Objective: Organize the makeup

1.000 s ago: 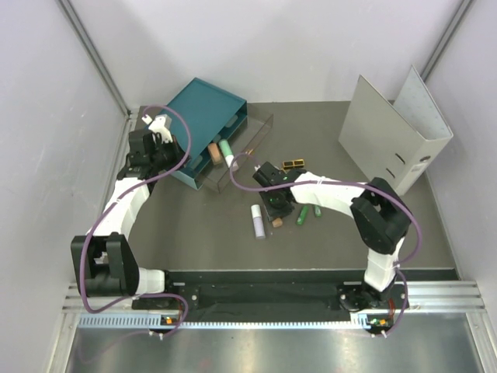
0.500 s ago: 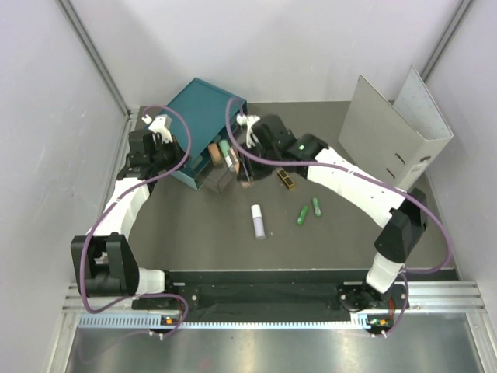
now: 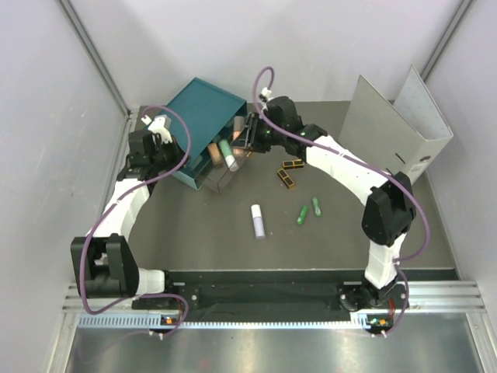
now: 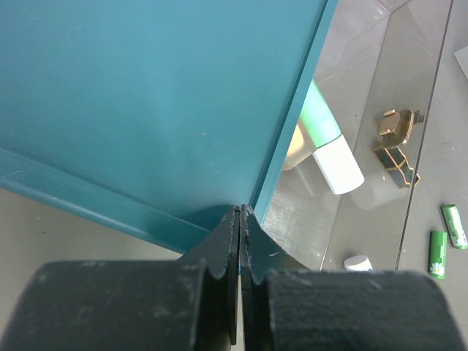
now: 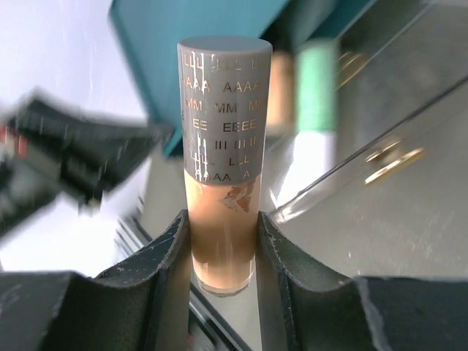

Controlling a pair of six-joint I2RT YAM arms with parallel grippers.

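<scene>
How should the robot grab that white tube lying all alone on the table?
Around its middle, coming straight down. The white tube lies flat on the table, long sides facing left and right, so squeeze across those. Nothing touches it; the green tubes lie apart.

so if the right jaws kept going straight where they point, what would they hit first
Probably the clear drawer and the green tube in it, led by the peach tube they hold; depth is unclear.

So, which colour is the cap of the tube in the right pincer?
The tube has a grey cap with gold letters; the right wrist view shows it best.
</scene>
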